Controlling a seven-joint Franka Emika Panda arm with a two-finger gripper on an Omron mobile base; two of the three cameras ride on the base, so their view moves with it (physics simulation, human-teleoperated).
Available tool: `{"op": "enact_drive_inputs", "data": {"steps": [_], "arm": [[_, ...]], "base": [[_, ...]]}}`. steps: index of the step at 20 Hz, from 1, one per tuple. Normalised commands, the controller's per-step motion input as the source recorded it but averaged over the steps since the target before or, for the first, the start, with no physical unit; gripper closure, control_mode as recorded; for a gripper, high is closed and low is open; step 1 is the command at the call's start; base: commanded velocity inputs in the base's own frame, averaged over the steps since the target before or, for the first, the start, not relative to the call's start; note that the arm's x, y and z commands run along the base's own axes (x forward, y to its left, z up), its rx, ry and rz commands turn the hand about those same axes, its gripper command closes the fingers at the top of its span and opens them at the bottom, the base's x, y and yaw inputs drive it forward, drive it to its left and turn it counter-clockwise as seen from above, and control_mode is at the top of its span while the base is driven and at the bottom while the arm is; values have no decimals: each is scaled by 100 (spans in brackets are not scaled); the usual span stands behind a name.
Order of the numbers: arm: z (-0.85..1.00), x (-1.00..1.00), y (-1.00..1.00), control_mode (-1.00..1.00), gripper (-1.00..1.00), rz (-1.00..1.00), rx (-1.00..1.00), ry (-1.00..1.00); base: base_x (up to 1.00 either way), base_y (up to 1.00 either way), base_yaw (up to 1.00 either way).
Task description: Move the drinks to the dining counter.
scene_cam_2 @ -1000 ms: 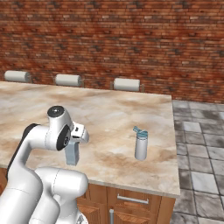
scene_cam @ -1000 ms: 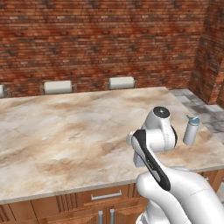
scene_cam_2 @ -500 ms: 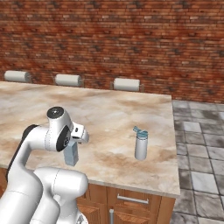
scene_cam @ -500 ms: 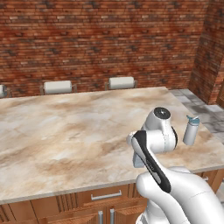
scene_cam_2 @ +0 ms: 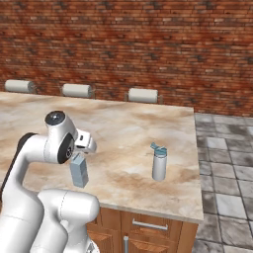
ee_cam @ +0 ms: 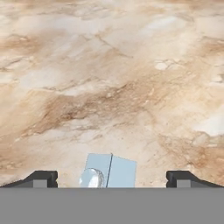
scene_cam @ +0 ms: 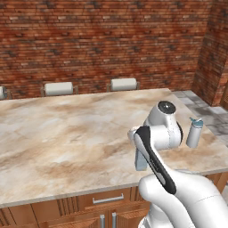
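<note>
We find the large beige-brown marbled stone dining counter point(scene_cam: 67, 133) carrying two drink containers near its front edge. The first is a tall pale blue-grey rectangular carton point(scene_cam_2: 78, 171) standing upright directly below the robot's two-finger gripper point(ee_cam: 112, 177). In the hand view the gripper's dark fingertips point(ee_cam: 41, 178) sit wide apart at either side of the carton's top, which shows a small round silvery cap; neither fingertip touches the carton, so we record the claw as released, with the carton resting on the stone by itself. In the left base view the same carton is partly hidden behind the white arm.

The second container is a pale grey bottle with a blue cap point(scene_cam_2: 158, 164), upright on the counter, well to the right of the carton and near the slab's right end. It stands clear of the arm.

Along the counter's far edge we note white cylindrical stools point(scene_cam: 58, 88), set against a red brick wall point(scene_cam: 102, 40). A grey tiled floor point(scene_cam_2: 222, 168) lies to the right of the slab, and wooden drawer fronts point(scene_cam: 107, 200) sit beneath its front edge.
</note>
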Motion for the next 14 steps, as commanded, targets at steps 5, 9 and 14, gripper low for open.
{"op": "enact_drive_inputs", "data": {"steps": [5, 9, 14], "arm": [[99, -10, 3, -100, -100, 0, 0, 0], [82, -28, -11, -100, -100, -5, 0, 8], [51, -47, -45, -100, -100, -23, 0, 7]], "base": [[0, 0, 0], [0, 0, 0], [0, 0, 0]]}}
